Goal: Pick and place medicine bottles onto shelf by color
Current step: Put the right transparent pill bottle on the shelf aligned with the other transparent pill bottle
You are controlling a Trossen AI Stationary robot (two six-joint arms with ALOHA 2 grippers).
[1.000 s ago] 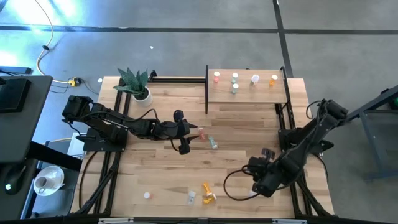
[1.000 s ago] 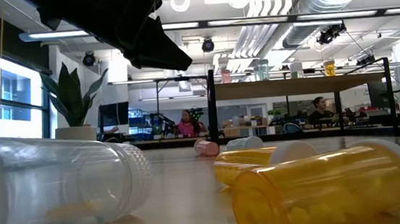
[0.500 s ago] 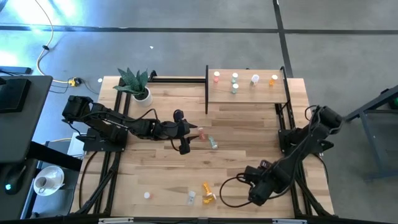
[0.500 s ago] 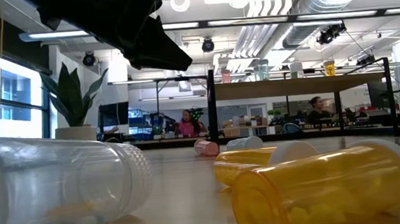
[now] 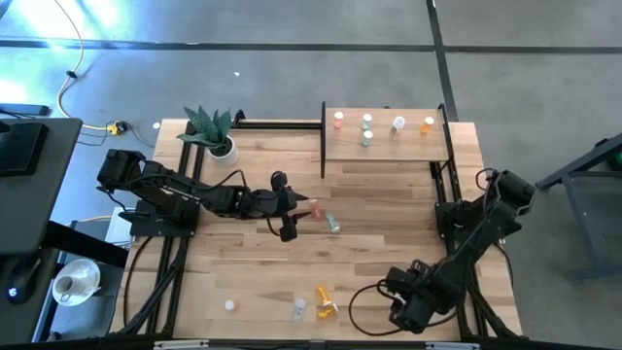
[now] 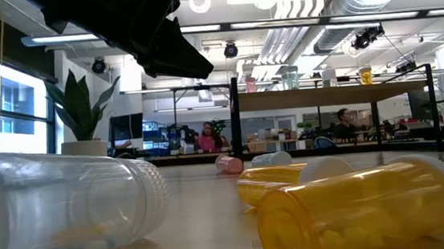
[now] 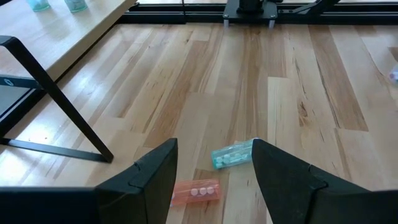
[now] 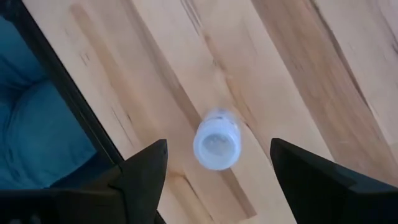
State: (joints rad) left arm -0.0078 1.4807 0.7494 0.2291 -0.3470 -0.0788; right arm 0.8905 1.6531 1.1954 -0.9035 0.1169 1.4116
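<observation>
Wide bare planks mid-table, open for passage. At one o'clock, shelf [image 5: 389, 146] on its black frame, five bottles upright along the back edge. Plant [image 5: 216, 134] at eleven. Pink bottle [image 5: 316, 211] and green bottle [image 5: 332, 224] lying dead centre. Orange bottles [image 5: 325, 301] and a clear bottle [image 5: 299, 308] cluttering six o'clock.

My overhead camera looks straight down; the low one sits among lying bottles [image 6: 358, 209]; both show the shelf [image 5: 389, 146].
</observation>
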